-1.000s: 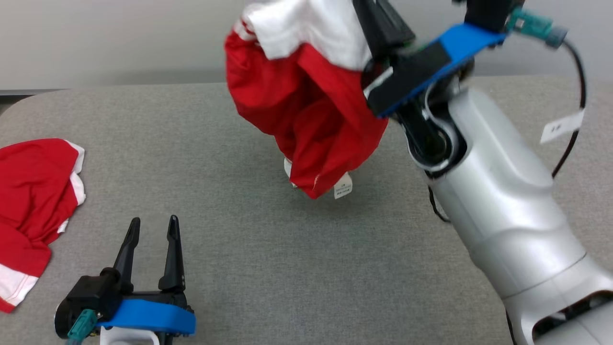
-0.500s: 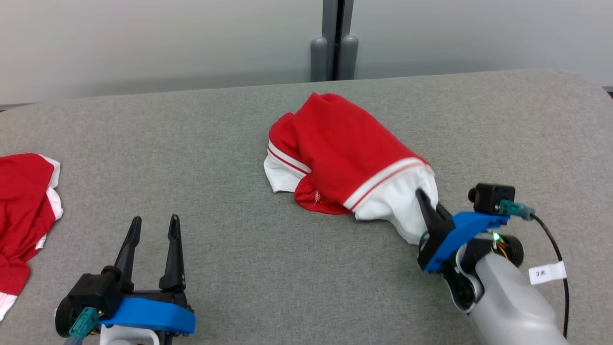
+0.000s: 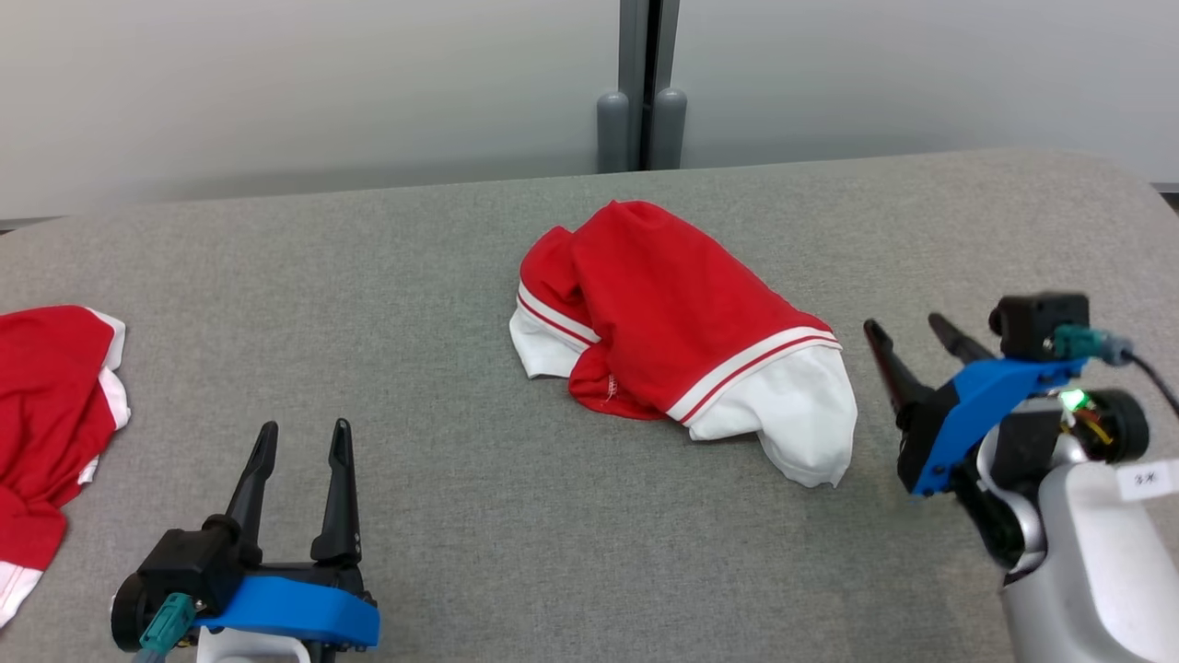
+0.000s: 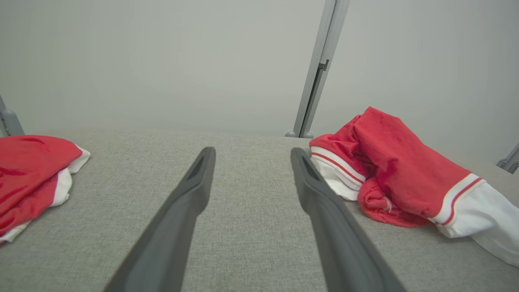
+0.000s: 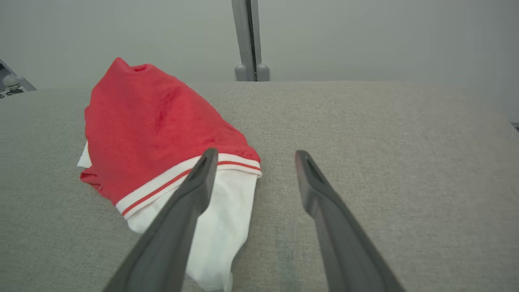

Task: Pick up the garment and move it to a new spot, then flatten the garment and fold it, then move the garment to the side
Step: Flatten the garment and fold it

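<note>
— Left gripper [image 3: 305, 425] is nearest us, fingers spread and empty, low over the table [image 3: 516, 552]. Our right gripper [image 3: 903, 322] is spread and empty too, just beside the white end of the garment [image 3: 672, 313], not touching it.

— And the garment lies mid-table, beyond the left gripper and to the left of the right one, bunched in a heap with its striped band slanting across. So we judge flattening to be our step.

— Then we should pinch single edges, not the heap. Our right gripper takes the white end low at the table, and our left reaches across to the white corner on the heap's other side.

— We pull apart evenly and keep the cloth low, or it may bunch up.

— And we steer clear of the other red cloth [image 3: 46, 405] at the table's left edge, well apart from ours.
</note>
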{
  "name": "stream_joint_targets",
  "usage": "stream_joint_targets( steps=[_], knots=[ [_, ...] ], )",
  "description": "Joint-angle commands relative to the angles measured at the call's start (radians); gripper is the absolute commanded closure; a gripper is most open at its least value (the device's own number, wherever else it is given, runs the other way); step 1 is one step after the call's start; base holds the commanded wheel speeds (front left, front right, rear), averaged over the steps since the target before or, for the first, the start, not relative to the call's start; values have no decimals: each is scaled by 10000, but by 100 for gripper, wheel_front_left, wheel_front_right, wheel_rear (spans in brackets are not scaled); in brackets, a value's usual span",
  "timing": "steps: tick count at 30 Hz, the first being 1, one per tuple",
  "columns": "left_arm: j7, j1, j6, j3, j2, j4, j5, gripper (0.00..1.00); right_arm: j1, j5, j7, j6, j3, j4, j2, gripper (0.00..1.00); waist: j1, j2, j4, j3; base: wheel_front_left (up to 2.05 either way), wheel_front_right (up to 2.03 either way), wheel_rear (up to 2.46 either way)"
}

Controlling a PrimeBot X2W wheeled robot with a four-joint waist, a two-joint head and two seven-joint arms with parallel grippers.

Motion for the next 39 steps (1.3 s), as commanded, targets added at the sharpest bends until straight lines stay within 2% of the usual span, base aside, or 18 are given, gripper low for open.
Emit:
stream_joint_targets(
  steps=[1,4,8,18,26,27,28,29,34,39],
  knots=[
    [-49,-39,-37,-33,12,-12,79,0,110,-181,452,24,-102,-474,53,0,0,0,60,99,0,0,0],
    [-49,-246,-56,-84,34,-53,105,0,-351,-182,1543,26,-211,-1005,54,0,0,0,200,373,0,0,0],
    [-35,-610,-106,-222,109,4,151,0,-1302,-142,2275,17,-112,-397,-284,0,0,0,514,874,0,0,0],
    [-42,-1394,-235,-571,171,92,197,0,-3191,92,2573,17,83,2471,-872,0,0,0,1345,1962,0,0,0],
    [-47,-1562,-266,-648,122,183,176,0,-3187,75,2579,17,557,4057,-979,0,0,0,1471,2135,0,0,0],
    [-47,-1570,-271,-653,115,198,179,0,-3131,81,2580,17,599,4202,-953,26,0,0,1465,2126,0,0,0],
    [-48,-1575,-277,-651,112,216,181,0,-3106,68,2499,17,658,4297,-930,70,0,0,1453,2117,0,0,0],
    [-48,-1593,-282,-652,109,232,184,0,-3094,-9,2384,17,746,4337,-958,100,0,0,1440,2107,0,0,0],
    [-49,-1605,-309,-617,120,303,212,0,-3290,-151,1483,14,901,4032,-1011,100,0,0,1325,1851,0,0,0],
    [-49,-1349,-326,-532,70,398,181,0,-3628,-164,1208,17,1358,3202,-948,100,0,0,1191,1390,0,0,0]
  ],
)
